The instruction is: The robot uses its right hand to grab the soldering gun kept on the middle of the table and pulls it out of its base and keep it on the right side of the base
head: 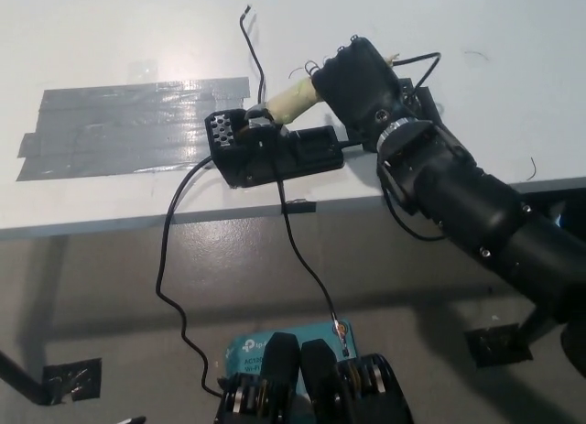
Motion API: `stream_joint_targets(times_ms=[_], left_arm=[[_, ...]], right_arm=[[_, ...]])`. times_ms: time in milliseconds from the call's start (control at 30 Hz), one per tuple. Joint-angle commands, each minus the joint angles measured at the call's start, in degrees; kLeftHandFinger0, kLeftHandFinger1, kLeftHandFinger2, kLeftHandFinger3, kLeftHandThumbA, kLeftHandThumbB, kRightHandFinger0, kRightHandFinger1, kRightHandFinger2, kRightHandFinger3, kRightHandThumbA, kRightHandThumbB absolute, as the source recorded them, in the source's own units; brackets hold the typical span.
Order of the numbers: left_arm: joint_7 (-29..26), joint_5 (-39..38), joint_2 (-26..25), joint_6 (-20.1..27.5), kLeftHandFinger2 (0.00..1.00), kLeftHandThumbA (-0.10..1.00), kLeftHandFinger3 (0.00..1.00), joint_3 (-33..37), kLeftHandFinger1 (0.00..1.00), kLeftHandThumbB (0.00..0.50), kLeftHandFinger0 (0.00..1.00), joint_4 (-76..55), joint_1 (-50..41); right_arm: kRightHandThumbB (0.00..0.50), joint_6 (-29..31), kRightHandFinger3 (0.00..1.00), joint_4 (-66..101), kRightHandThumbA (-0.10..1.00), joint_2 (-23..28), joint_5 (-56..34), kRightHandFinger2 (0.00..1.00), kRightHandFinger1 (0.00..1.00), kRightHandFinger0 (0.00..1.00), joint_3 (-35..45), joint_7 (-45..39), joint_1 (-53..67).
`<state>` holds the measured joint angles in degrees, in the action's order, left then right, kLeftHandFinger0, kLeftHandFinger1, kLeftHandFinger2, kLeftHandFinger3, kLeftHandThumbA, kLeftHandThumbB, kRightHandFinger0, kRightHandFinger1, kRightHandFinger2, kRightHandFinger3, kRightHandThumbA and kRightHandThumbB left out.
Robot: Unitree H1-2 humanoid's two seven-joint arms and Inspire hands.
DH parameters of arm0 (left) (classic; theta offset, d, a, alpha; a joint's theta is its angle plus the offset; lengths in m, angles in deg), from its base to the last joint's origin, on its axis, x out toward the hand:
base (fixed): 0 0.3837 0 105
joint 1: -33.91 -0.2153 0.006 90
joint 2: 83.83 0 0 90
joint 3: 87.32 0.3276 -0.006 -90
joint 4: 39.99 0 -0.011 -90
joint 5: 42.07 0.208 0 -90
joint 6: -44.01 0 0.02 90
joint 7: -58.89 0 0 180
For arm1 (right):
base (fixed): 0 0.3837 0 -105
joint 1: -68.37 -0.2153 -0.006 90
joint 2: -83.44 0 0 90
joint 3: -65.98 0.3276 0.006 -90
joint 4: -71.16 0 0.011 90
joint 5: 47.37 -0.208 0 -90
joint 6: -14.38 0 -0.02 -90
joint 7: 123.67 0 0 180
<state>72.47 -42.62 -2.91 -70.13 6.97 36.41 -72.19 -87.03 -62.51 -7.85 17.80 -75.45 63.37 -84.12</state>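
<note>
The soldering gun (289,102), with a pale yellow handle, sits tilted in its black base (275,151) near the table's front edge, at the middle. My black right hand (360,81) lies over the handle's right end, back turned up, fingers curled down around it. The gun's tip end is still in the base. A black cord (253,53) runs from the gun toward the back of the white table (137,39). My left hand is out of the picture.
A patch of grey tape (128,126) covers the table left of the base. Black cables (169,259) hang over the front edge (110,224) to the floor. A teal box (293,343) lies on the floor below.
</note>
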Motion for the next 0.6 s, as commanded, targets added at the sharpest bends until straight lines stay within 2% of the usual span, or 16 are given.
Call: stream_joint_targets(times_ms=[0,67,100,133,167,200,233,267,300,333,367,433,467,500,533,567], left_arm=[[0.96,2.14,-2.45,-0.16,0.47,0.75,0.89,0.38,0.34,0.299,0.25,-0.82,-0.2],[1.03,1.93,-2.52,-0.2,0.45,0.73,0.87,0.18,0.33,0.293,0.24,-0.85,-0.34],[0.95,2.1,-2.53,-0.23,0.45,0.73,0.86,0.21,0.33,0.276,0.24,-0.81,-0.37],[0.79,2.34,-2.5,-0.45,0.46,0.73,0.87,0.25,0.33,0.28,0.24,-0.82,-0.37],[0.73,2.31,-2.4,-0.57,0.46,0.73,0.88,0.21,0.31,0.282,0.21,-0.78,-0.38],[0.74,2.22,-2.24,-0.56,0.46,0.73,0.88,0.12,0.3,0.291,0.2,-0.66,-0.42],[0.76,2.28,-2.25,-0.46,0.46,0.73,0.88,0.13,0.3,0.299,0.2,-0.56,-0.44],[0.82,2.36,-2.26,-0.51,0.45,0.74,0.89,0.14,0.29,0.304,0.2,-0.49,-0.51],[0.86,2.37,-2.29,-0.5,0.45,0.74,0.89,0.11,0.29,0.304,0.2,-0.46,-0.53],[0.92,2.78,-2.49,-0.38,0.46,0.75,0.88,0.28,0.29,0.311,0.21,-0.57,-0.58],[0.99,2.99,-2.61,-0.68,0.47,0.76,0.88,0.37,0.3,0.306,0.22,-0.85,-0.61],[1.08,2.78,-2.73,-0.68,0.47,0.75,0.86,0.18,0.31,0.295,0.22,-0.9,-0.72],[1.14,2.66,-2.74,-0.68,0.47,0.74,0.86,0.08,0.31,0.289,0.22,-0.77,-0.74],[1.19,2.67,-2.81,-0.58,0.45,0.74,0.82,0.09,0.3,0.287,0.21,-0.61,-0.67],[1.25,2.73,-2.89,-0.2,0.45,0.74,0.81,0.19,0.3,0.287,0.2,-0.29,-0.54],[1.28,2.71,-2.93,-0.45,0.47,0.75,0.84,0.2,0.31,0.302,0.22,-0.35,-0.47]], right_arm=[[0.138,7.27,0.22,-3.92,-0.1,3.47,-0.39,0.33,0.03,0.0,3.14,16.2,-2.41],[0.129,7.44,0.18,-4.38,-0.1,3.72,0.36,0.34,0.0,0.0,2.79,17.22,-2.98],[0.142,8.14,0.13,-4.48,-0.1,3.88,-0.04,0.3,0.0,0.0,3.09,17.45,-3.24],[0.114,9.09,0.1,-4.17,-0.1,4.39,-0.64,0.27,0.0,0.0,3.61,17.33,-3.63],[0.119,9.71,0.09,-4.18,-0.1,4.66,-1.01,0.25,0.0,0.0,3.98,18.05,-3.81],[0.13,11.2,0.12,-4.77,-0.1,4.97,-1.48,0.21,0.0,0.0,4.66,20.0,-4.07],[0.117,12.02,0.24,-4.85,-0.1,5.34,-1.66,0.19,0.0,0.0,4.92,20.3,-4.28],[0.112,11.76,0.34,-4.61,-0.1,5.75,-1.19,0.14,0.0,0.0,4.99,19.43,-4.59],[0.11,11.76,0.37,-4.69,-0.1,5.79,-1.04,0.09,0.0,0.0,5.04,19.42,-4.67],[0.111,12.25,0.51,-4.5,-0.09,6.13,-0.89,0.1,0.0,0.0,5.21,19.15,-4.89],[0.161,12.75,0.48,-4.15,-0.05,6.85,-0.18,0.11,0.0,0.0,5.22,19.36,-5.41],[0.177,14.41,0.45,-4.55,-0.1,7.36,-0.8,0.07,0.0,0.0,5.97,19.22,-6.14],[0.184,14.24,0.44,-4.53,-0.1,7.82,-0.33,0.01,0.0,0.0,6.01,18.37,-6.71],[0.207,14.0,0.38,-4.58,-0.1,8.22,0.16,0.0,0.0,0.0,6.16,18.77,-7.07],[0.213,13.67,0.36,-4.57,-0.1,8.73,0.72,0.0,0.0,0.0,6.36,19.52,-7.4],[0.199,13.6,0.34,-3.86,-0.1,9.44,0.32,0.06,0.0,0.0,7.07,17.96,-7.59]])
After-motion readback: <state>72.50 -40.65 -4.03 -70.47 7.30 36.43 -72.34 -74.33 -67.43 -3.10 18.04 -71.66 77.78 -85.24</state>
